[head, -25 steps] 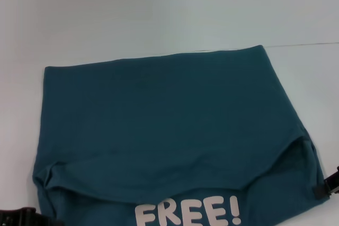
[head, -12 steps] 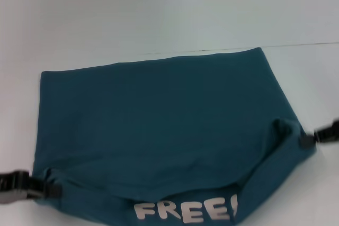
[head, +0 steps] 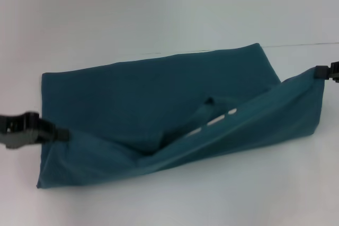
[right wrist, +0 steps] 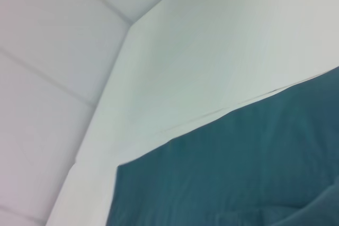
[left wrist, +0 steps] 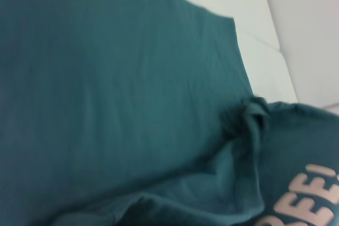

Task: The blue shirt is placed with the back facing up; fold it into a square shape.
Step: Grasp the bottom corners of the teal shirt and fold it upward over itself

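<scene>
You can read only part of a print on the blue shirt (left wrist: 116,93): pale block letters (left wrist: 312,202) "EE!" with a cut-off letter before them, seen from the left wrist. From the head view the print shows only as unreadable white slivers (head: 214,123) inside the fold.

Head camera looks down from afar; wrist cameras hover close (sharing the blue shirt (head: 159,104)).

On the blue shirt (head: 159,104), the raised near flap hides nearly all the white lettering (head: 214,121), leaving only slivers toward 4 o'clock of the cloth's middle, and the left wrist view cuts the letters off at its edge. The left claw (head: 62,135), at 9 o'clock, and the right claw (head: 319,72), at 3 o'clock, have their tips buried in fabric, and each arm runs out of the head view. Neither wrist view shows its own claw.
</scene>
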Tool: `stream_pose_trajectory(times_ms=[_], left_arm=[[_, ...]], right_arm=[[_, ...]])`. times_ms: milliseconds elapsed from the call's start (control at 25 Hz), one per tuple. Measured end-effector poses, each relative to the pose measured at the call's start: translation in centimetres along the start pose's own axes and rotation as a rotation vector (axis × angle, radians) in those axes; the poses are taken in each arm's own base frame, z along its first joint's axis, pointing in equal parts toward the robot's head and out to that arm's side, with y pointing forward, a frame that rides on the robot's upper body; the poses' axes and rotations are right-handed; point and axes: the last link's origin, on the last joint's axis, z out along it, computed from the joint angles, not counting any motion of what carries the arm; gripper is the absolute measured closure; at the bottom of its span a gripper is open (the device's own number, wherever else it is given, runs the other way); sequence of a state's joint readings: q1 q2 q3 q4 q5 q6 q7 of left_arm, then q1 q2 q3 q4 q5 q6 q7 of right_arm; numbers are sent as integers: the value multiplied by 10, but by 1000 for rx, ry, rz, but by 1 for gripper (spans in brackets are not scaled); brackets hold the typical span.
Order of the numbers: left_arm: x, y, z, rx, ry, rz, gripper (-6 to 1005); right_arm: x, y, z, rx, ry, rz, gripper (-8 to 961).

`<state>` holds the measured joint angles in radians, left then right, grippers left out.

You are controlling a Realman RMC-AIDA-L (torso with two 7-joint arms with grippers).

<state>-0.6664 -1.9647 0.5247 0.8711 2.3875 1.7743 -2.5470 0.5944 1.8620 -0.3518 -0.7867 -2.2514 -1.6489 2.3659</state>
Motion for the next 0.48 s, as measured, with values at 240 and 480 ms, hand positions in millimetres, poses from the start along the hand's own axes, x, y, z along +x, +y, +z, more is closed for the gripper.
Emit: stream_pose_trajectory(times_ms=[240, 480], left_arm=[[28, 2, 5, 42, 77, -26, 987], [49, 1, 14, 91, 163, -39, 987]], right_arm=[[-2, -16, 11, 55, -55, 48, 918], [-10, -22, 30, 115, -125, 55, 918]])
